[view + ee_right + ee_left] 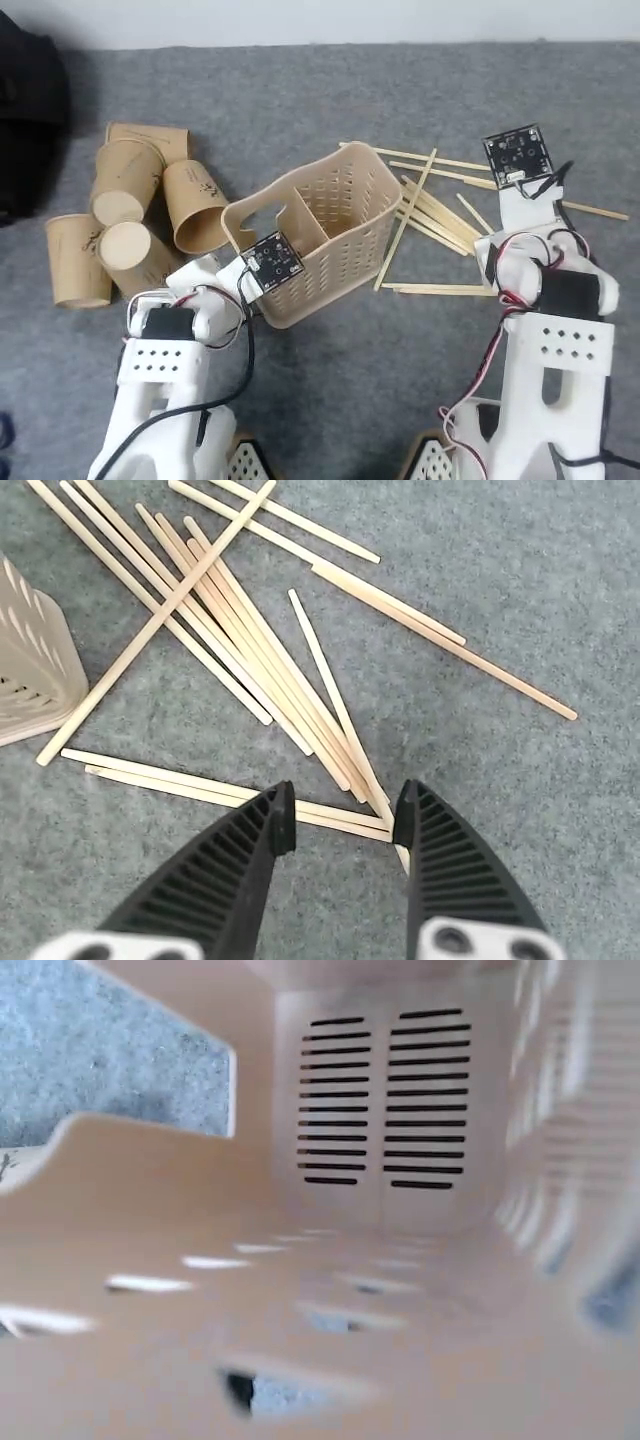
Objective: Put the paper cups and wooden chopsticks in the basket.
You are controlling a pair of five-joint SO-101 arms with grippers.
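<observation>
The beige slotted basket point(345, 215) stands upright on the grey carpet at the middle, its divided inside point(380, 1100) close in front of the left wrist camera. My left arm point(270, 260) sits at the basket's near corner. Several brown paper cups point(125, 180) lie in a heap left of the basket, some on their sides. Wooden chopsticks point(440, 215) are scattered right of the basket. My right gripper point(344, 818) hovers open just above them, with a few chopsticks point(250, 650) crossing between its black fingertips point(283, 820).
A black bag point(25, 110) lies at the far left edge. Grey carpet point(350, 380) covers the table between the two arm bases. One chopstick point(595, 210) lies apart at the far right. The basket's corner point(25, 670) stands beside the chopstick pile.
</observation>
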